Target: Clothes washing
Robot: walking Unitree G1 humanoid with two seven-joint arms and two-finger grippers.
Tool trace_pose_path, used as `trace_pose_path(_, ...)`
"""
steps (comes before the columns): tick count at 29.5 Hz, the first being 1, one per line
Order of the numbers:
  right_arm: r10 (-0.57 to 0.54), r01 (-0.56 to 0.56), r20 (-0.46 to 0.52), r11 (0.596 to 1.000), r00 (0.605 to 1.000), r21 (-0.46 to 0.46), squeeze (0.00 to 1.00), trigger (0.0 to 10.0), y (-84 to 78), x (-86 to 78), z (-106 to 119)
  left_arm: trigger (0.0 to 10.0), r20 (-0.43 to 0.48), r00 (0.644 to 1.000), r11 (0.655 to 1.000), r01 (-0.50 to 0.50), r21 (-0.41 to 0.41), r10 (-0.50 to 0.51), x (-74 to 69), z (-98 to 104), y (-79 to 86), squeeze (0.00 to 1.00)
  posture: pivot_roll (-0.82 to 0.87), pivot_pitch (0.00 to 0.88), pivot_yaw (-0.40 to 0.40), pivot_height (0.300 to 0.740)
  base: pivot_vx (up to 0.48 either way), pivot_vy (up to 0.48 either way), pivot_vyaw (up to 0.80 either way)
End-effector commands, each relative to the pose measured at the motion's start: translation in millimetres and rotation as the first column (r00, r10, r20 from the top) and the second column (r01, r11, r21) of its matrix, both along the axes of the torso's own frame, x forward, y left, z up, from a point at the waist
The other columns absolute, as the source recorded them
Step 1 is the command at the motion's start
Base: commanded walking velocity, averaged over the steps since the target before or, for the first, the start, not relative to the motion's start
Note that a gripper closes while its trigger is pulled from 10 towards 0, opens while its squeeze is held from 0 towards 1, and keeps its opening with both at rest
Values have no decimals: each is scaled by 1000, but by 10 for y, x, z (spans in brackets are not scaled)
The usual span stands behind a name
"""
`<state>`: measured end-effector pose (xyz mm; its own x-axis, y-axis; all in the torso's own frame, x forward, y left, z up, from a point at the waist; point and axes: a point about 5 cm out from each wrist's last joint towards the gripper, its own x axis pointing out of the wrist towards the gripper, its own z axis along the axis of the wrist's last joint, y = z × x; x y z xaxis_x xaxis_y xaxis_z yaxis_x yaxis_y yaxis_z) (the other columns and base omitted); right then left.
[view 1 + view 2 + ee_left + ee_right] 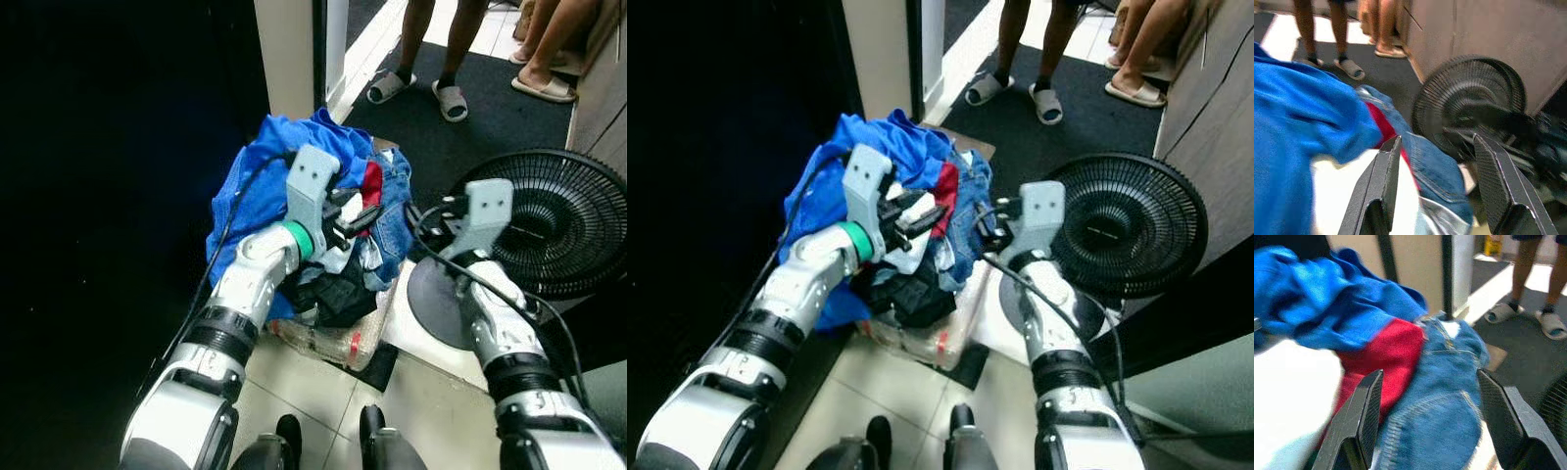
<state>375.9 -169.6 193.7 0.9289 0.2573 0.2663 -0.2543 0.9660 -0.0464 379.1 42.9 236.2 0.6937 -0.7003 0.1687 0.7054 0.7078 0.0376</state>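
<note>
At frame centre, the heaped clothes pile [294, 186] sits between both released jaws: left gripper [355, 217], right gripper [431, 217]. Loose garments could spill floorward, or snag the fan [549, 220] alongside.

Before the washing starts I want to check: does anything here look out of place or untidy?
Yes. The clothes pile is heaped well above its clear basket and hangs over its sides. A black fan stands close beside it, near the open right pincer.
</note>
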Motion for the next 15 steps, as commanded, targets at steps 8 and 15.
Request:
trace_pose_path(8,63,-63,-27,998,998,-6,0,10000,169,-121,-127,10000,0,996,996,-88,-9,88,-50,31,299,0,-140,267,110,740,0,0,0)
trace_pose_path(15,109,-109,-36,994,993,-9,0,10000,348,-206,-175,10000,8,997,995,-82,62,82,-312,-52,665,0,-122,268,98,740,0,0,0)
